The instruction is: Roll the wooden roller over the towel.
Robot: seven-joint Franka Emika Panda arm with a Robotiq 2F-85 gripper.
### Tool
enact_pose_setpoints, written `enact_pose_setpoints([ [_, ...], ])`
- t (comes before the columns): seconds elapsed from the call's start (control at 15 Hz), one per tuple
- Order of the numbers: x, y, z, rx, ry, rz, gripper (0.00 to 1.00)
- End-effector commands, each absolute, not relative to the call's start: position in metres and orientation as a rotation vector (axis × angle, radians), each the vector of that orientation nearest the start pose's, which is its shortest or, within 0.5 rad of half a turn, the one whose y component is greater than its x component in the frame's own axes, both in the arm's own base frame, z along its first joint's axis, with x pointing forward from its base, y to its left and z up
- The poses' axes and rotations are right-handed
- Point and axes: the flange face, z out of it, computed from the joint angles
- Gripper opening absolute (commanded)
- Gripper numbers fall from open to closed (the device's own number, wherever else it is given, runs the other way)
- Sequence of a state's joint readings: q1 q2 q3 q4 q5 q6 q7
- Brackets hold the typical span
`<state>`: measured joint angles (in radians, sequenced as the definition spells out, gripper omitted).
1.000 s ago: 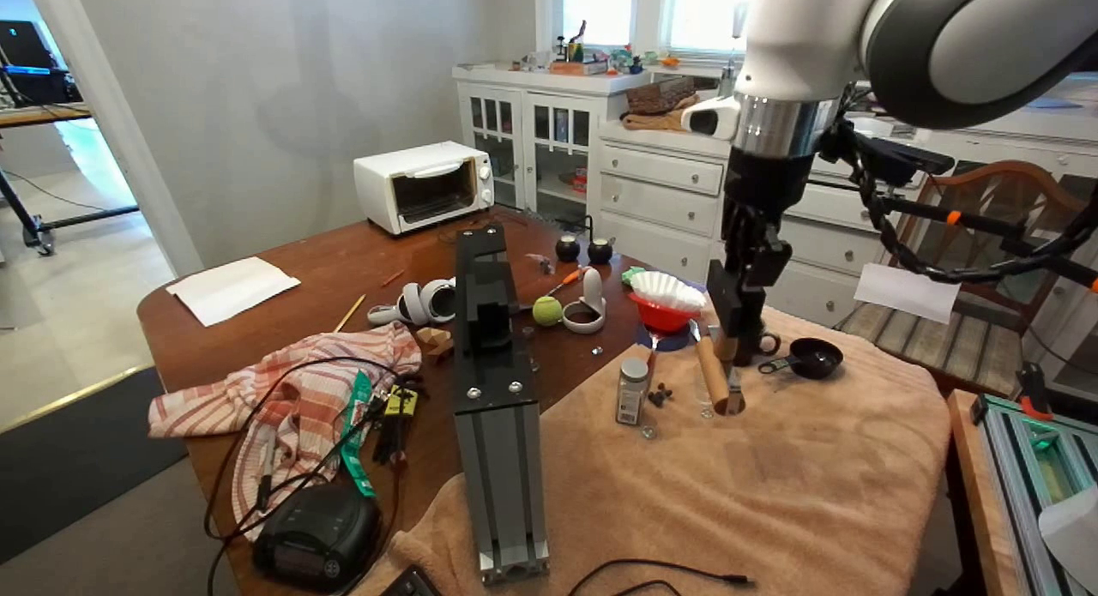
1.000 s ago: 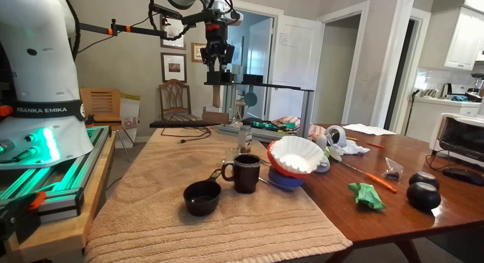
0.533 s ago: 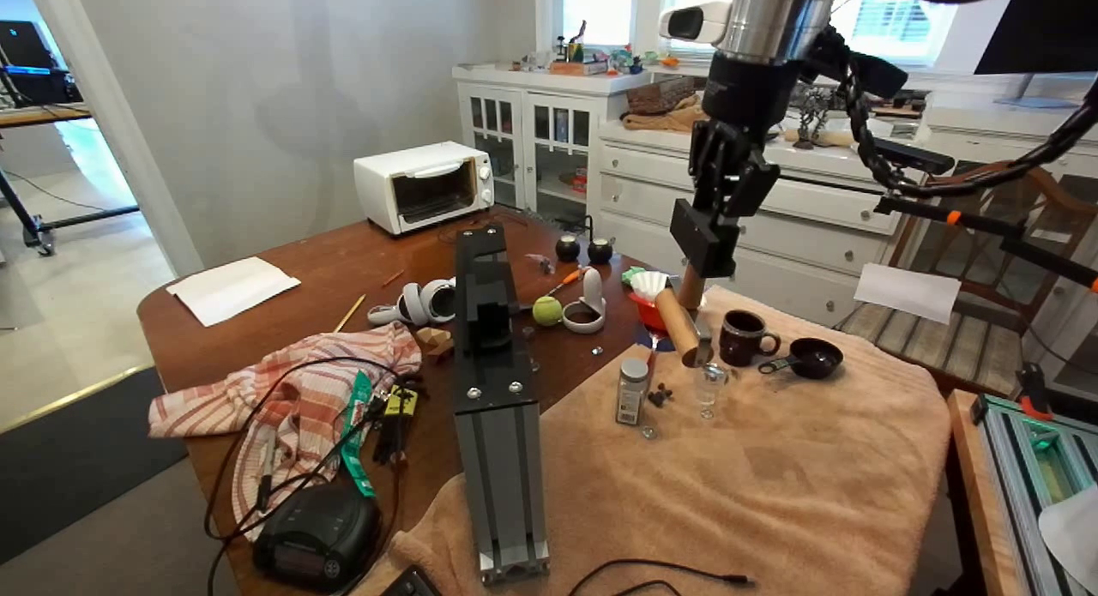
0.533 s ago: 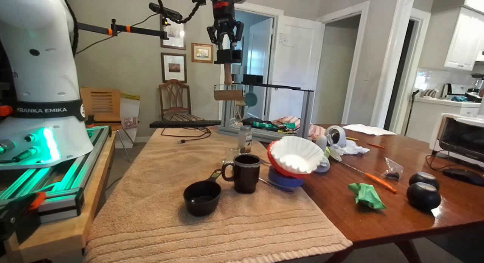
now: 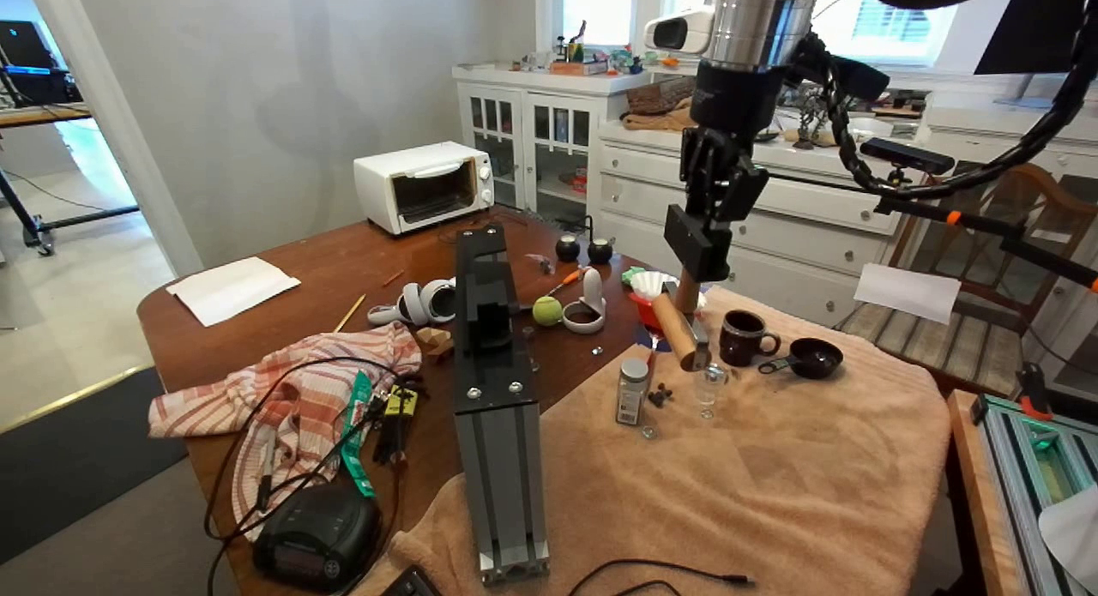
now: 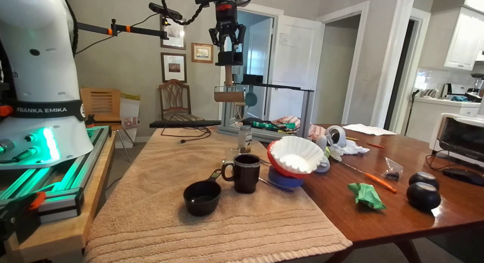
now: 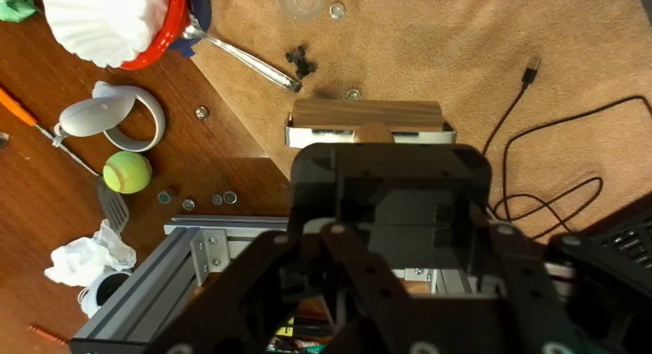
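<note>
The arm [image 6: 41,70] holds its wrist [image 5: 759,32] aloft, the gripper [image 6: 229,52] pointing downward and clamped in a grip

At one o'clock in my wrist view the wooden roller [image 7: 367,113] is showing streaked brown grain. The towel [image 7: 489,69] is glowing tan at two, the tennis ball [image 7: 127,171] yellow-green at nine, the paper filter [image 7: 102,25] white at ten. In an exterior view I'm seeing a cloth [image 5: 313,399], striped red and white, at eight.

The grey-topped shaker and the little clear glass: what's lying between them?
A small black knobbly thing lies there on the towel, as an exterior view shows.
</note>
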<state>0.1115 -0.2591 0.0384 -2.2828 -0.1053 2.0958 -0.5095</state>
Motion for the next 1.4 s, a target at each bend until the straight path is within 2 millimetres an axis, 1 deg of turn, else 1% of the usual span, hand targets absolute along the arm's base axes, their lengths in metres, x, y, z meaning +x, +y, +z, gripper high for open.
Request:
enact_pose_setpoints([
  [0.0, 0.494, 0.071, 0.479, -3.080, -1.189, -0.126, 0.22],
  [0.27, 0.551, 0.085, 0.496, -2.980, -1.408, -0.131, 0.22],
  [0.33, 0.566, 0.087, 0.497, -2.954, -1.460, -0.110, 0.22],
  [0.47, 0.591, 0.087, 0.498, -2.919, -1.526, -0.069, 0.22],
  [0.6, 0.612, 0.086, 0.501, -2.909, -1.534, -0.011, 0.22],
  [0.8, 0.638, 0.084, 0.502, -2.954, -1.497, 0.011, 0.22],
  [1.0, 0.664, 0.092, 0.501, -2.974, -1.502, -0.013, 0.22],
  [1.2, 0.680, 0.097, 0.494, -2.990, -1.487, -0.007, 0.22],
  [1.33, 0.688, 0.096, 0.488, -3.001, -1.459, -0.002, 0.22],
])
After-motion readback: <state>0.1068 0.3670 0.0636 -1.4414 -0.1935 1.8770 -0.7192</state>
